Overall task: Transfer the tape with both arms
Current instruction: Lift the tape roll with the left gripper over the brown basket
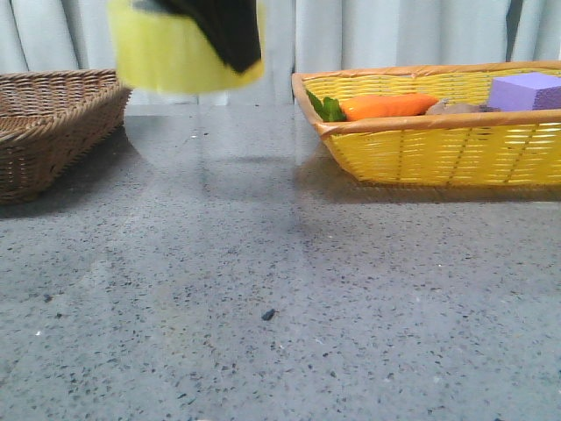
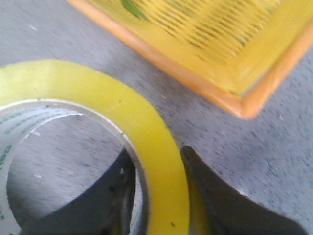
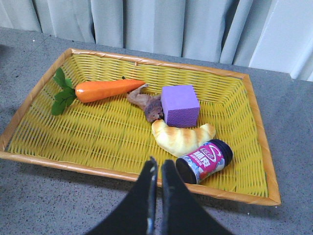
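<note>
Grey speckled table (image 1: pixel 280 307), brown wicker basket (image 1: pixel 53 132) at left, yellow basket (image 1: pixel 438 149) at right

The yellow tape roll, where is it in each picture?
Front view: the glossy yellow tape roll hangs at the top left, above the grey table, held by the left claw.
Left wrist view: it fills the lower left, one black finger inside the ring and one outside.
Right wrist view: not in it.
Shared landmark: the yellow woven basket shows in all three.

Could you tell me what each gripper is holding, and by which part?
Left gripper pinches the tape across its wall, one finger inside the core; right gripper holds nothing.
</note>
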Robot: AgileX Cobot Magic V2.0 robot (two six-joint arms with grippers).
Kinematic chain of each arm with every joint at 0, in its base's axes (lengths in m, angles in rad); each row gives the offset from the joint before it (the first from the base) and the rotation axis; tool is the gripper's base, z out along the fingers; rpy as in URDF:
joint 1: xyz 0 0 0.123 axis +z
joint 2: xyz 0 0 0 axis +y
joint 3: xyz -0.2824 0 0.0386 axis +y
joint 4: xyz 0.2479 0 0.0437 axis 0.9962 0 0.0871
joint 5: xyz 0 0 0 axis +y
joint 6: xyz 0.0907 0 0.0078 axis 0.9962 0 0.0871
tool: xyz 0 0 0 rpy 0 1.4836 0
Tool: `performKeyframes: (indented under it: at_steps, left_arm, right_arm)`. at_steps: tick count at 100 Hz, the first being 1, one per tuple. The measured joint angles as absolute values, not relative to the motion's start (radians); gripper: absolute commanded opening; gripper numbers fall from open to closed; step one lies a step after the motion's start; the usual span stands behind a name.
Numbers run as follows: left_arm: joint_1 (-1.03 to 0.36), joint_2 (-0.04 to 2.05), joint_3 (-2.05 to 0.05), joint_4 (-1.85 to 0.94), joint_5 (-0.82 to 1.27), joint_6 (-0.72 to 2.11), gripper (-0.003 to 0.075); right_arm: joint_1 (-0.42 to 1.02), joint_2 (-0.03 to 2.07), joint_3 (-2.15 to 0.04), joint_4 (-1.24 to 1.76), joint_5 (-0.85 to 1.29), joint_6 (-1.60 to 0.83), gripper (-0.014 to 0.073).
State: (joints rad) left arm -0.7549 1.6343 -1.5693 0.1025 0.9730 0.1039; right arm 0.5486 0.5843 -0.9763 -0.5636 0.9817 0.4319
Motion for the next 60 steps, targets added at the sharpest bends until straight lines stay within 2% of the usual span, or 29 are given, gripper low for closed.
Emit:
performKeyframes:
  at_steps: [13, 48, 60]
  left_arm:
    - [-0.682, 1.614, -1.637, 0.111, 0.996, 0.104, 0.0062]
    - [-0.328, 1.535, -1.651, 0.095, 1.106, 0.126, 0.0062]
    - [-0.255, 1.539, -1.651, 0.027, 1.111, 0.157, 0.0062]
  right_arm:
    - [0.549, 0.584, -0.976, -0.565, 0.982, 0.432, -0.0067]
    - [0.549, 0.584, -0.976, -0.565, 0.982, 0.432, -0.0067]
    - [0.549, 0.584, -0.976, -0.565, 0.982, 0.432, -0.0067]
